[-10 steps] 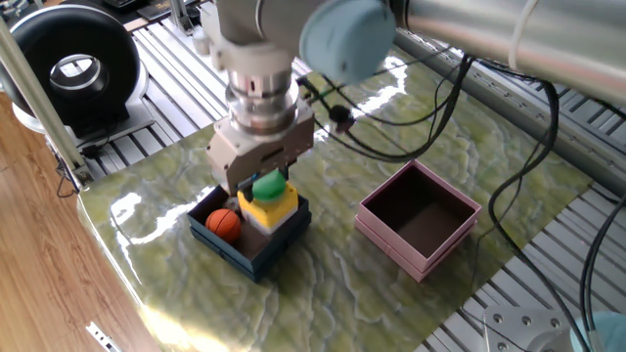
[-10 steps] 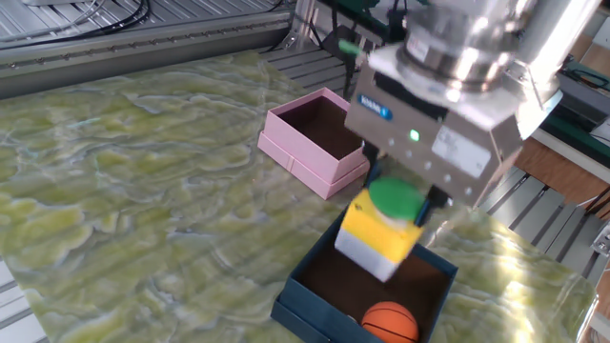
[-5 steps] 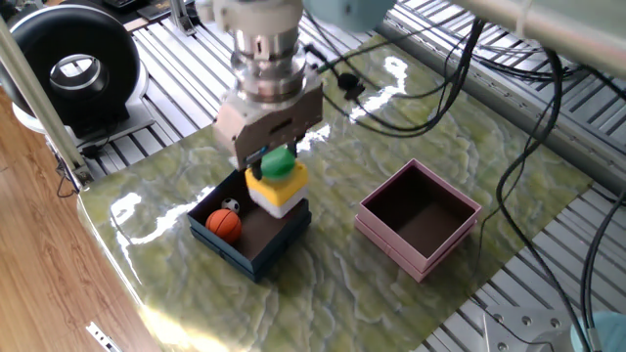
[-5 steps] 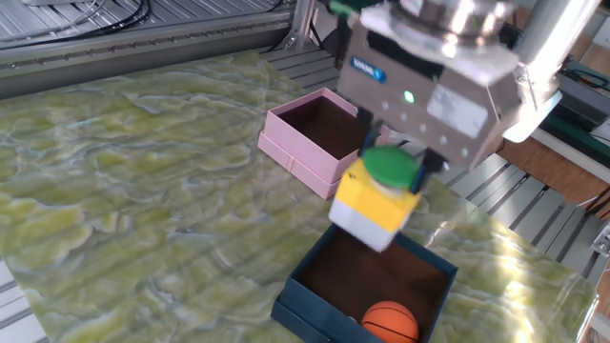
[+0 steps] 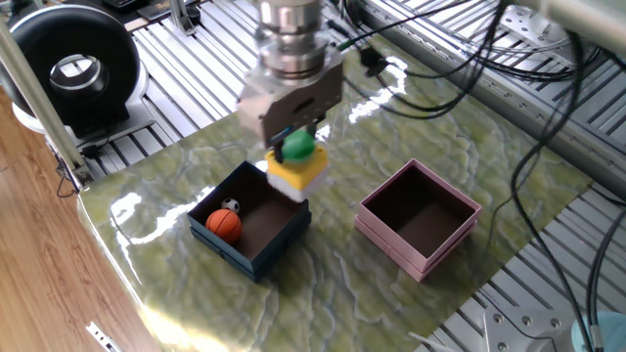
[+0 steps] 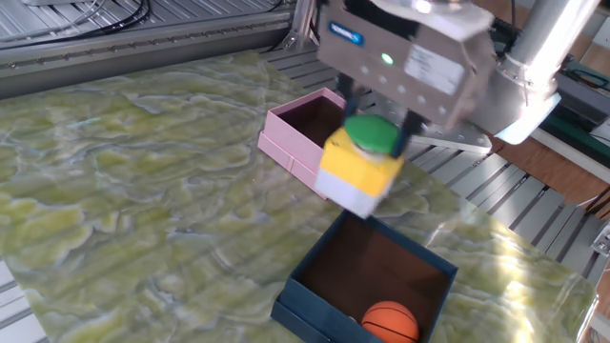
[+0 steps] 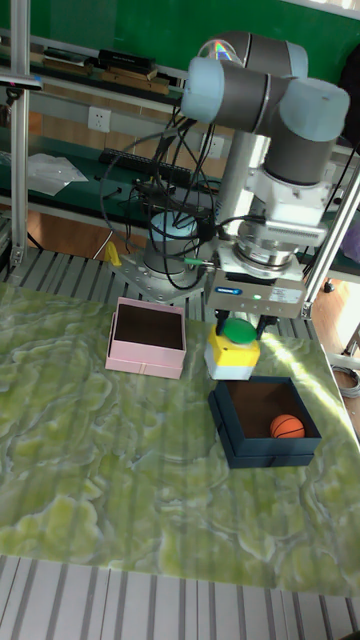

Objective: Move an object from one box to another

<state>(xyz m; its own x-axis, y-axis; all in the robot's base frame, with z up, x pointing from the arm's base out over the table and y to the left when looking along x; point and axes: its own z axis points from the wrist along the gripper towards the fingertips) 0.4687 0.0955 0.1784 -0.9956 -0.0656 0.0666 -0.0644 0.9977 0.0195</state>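
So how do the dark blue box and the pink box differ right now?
The square navy-blue box with low walls holds a small orange ball; the square pale pink box with a dark maroon inside holds nothing. The pink box has a stepped double rim, and so does the navy one. The hand carries a yellow-and-white block with a green top above the navy box's edge, short of the pink one. Both are square and open-topped.
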